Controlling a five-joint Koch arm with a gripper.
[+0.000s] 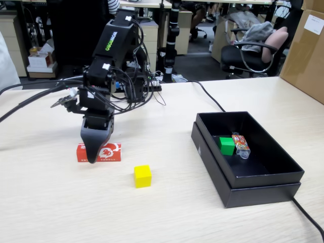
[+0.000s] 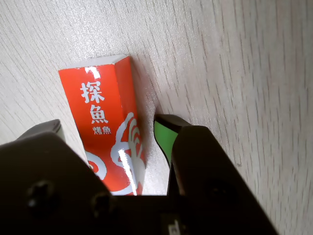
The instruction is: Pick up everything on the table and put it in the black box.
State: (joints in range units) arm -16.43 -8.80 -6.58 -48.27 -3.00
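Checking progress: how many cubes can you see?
2. The green cube is in the black box; the yellow cube sits on the table, near the red carton. None looks hidden.

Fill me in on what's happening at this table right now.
The arm's gripper is lowered over the red carton, jaws open on either side of it, not yet closed. The yellow cube sits loose on the table nearby. The green cube is already inside the black box, next to a small clear-wrapped packet.
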